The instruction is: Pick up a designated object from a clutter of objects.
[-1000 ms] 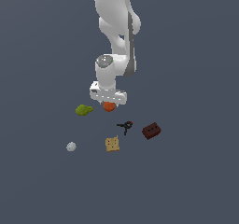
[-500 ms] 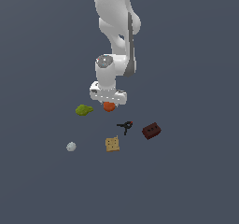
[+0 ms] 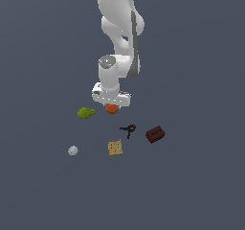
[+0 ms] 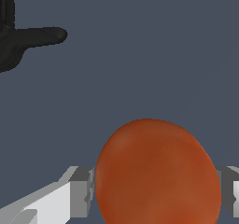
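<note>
Little is seen to have shifted over the last second: the arm is held in the same low pose over the orange ball (image 3: 112, 109), and the scattered items lie where they lay. In the wrist view the fingers (image 4: 83, 190) are seen pressed against both flanks of the ball, one pad at each side with no gap visible, so the gripper (image 3: 111, 101) is judged to be closed on it. Whether the ball is resting on the grey surface (image 3: 201, 176) or already raised clear of it cannot be told. The grip is placed across the ball's widest part, presumably so that a smooth round thing is not squeezed out when lifted.

Just beside the ball, toward the exterior view's left, the green lumpy blob (image 3: 85, 112) is seen, apart from the gripper. Nearer the camera, the black clamp (image 3: 128, 129) is found, with the dark red-brown brick (image 3: 155, 134) to the exterior view's right of it and the tan cracker (image 3: 115, 147) just below. The grey-white ball (image 3: 72, 150) is set well apart. No containers are shown; everything is laid loose on the surface.
</note>
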Controlling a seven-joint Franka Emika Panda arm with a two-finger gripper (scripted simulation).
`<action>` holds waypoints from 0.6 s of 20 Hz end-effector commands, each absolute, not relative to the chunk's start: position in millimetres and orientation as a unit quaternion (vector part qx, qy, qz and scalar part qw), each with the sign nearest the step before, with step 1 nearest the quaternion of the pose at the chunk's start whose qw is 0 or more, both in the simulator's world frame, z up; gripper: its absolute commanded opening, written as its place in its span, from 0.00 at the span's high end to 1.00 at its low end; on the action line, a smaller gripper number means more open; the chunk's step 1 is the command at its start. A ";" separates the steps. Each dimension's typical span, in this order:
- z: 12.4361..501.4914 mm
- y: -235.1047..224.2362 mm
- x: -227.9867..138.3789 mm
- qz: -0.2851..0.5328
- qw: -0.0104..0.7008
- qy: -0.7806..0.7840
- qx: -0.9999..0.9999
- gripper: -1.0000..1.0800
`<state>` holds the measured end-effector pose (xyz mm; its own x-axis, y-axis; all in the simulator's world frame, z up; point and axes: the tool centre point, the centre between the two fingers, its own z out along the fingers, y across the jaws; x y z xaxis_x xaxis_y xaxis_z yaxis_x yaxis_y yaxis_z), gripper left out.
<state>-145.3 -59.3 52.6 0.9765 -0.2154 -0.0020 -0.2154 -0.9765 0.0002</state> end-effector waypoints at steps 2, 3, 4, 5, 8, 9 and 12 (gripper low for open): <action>62.0 -56.6 -144.2 0.000 0.000 -0.108 0.994 1.00; 65.6 -55.6 -144.0 0.000 0.000 -0.108 0.994 1.00; 69.5 -54.4 -143.9 0.000 0.000 -0.108 0.994 1.00; 73.7 -53.2 -143.7 0.000 0.000 -0.108 0.994 1.00; 88.8 -48.9 -142.9 0.000 0.000 -0.108 0.994 1.00; 94.6 -47.3 -142.6 0.000 0.000 -0.108 0.994 1.00; 114.1 -41.8 -141.7 0.000 0.001 -0.108 0.994 1.00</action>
